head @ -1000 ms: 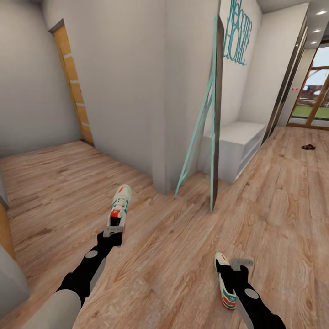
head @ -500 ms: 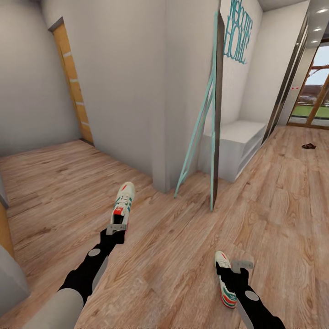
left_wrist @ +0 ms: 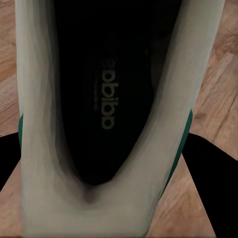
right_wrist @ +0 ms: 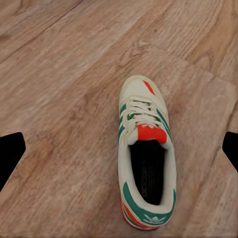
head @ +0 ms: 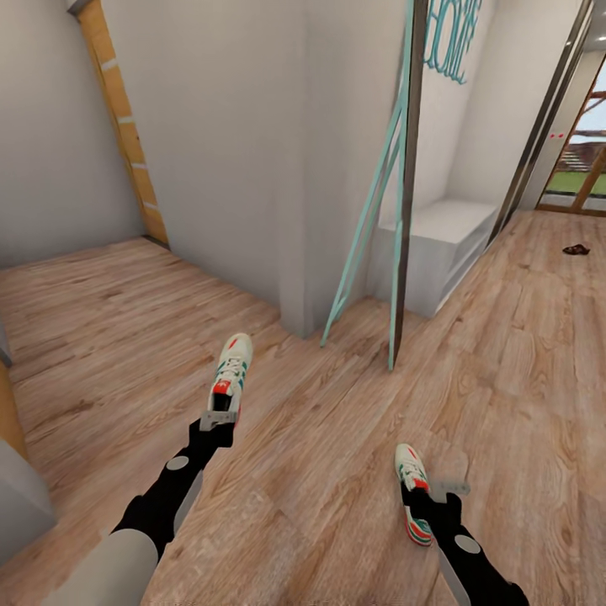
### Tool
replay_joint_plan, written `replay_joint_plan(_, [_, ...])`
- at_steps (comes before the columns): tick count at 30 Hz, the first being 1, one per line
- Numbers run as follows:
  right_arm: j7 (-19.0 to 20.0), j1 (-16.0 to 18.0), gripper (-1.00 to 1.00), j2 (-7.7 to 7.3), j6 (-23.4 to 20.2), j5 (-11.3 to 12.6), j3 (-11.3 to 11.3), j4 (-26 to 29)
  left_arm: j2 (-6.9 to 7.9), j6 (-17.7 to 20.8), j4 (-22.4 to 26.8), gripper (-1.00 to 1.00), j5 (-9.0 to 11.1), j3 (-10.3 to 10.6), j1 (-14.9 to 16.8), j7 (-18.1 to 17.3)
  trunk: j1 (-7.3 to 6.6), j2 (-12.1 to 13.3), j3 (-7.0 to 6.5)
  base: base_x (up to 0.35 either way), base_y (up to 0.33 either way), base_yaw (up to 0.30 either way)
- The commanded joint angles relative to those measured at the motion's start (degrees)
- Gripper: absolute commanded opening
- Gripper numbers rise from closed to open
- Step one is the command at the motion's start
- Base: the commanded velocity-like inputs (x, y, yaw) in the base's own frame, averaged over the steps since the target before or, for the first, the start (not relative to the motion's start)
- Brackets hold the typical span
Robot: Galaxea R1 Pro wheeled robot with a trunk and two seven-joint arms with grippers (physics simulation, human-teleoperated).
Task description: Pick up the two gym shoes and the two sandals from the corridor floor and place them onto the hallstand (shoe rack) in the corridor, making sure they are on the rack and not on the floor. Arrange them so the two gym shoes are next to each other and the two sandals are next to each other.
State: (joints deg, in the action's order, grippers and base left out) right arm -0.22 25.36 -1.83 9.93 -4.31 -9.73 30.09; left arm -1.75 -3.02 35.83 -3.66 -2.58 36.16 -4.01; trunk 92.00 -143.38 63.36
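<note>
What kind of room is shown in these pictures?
Most likely the entrance corridor of a home: a wood-plank floor, a low white shelving unit along the wall beneath teal "HOME" lettering, and shoes about, such as a gym shoe and a dark sandal near glass doors.

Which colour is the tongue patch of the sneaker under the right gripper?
Red-orange, on the cream-white green-striped sneaker; right wrist view shows it best.
</note>
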Motion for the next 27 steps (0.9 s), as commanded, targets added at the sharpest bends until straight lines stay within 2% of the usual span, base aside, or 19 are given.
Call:
replay_joint_plan(1, [-0.01,0.04,1.0,-0.02,0.18,-0.48,-0.19,-0.01,-0.09,-0.19,0.0,-1.0,-0.38,-0.27,0.09,-0.39,0.01,-0.04,0.37,0.0,0.0,0.0])
replay_joint_plan(3, [0.02,0.04,1.0,-0.18,0.18,-0.51,-0.2,0.08,-0.18,-0.19,0.02,-1.0,-0.39,-0.26,0.17,-1.26,0.06,-0.06,0.99,0.0,0.0,0.0])
replay_joint_plan(6, [0.04,0.04,1.0,-0.76,0.18,-0.52,-0.2,0.08,-0.17,-0.11,0.03,-1.0,-0.49,-0.32,0.29,-6.53,0.14,-0.1,1.93,0.0,0.0,0.0])
replay_joint_plan(8, [0.05,0.04,1.0,-0.84,0.18,-0.53,-0.18,0.07,-0.06,-0.05,0.37,-1.0,-0.5,-0.34,0.36,-7.59,0.19,-0.13,2.56,0.0,0.0,0.0])
replay_joint_plan(11, [0.05,0.04,1.0,-0.88,0.18,-0.53,-0.13,0.06,0.17,0.67,2.93,-1.0,-0.31,-0.39,0.41,-8.21,0.27,-0.17,3.49,0.0,0.0,0.0])
replay_joint_plan(19, [0.05,0.04,1.0,-0.89,0.18,-0.53,-0.04,-0.02,0.1,9.5,11.26,-1.0,-0.16,-0.35,0.36,-8.59,0.47,-0.28,6.0,0.0,0.0,0.0])
replay_joint_plan(27, [0.05,0.04,1.0,-0.89,0.18,-0.53,-0.11,-0.03,0.48,10.18,12.15,-1.0,-0.1,-0.37,-0.38,-8.71,0.5,-0.29,6.95,0.0,0.0,0.0])
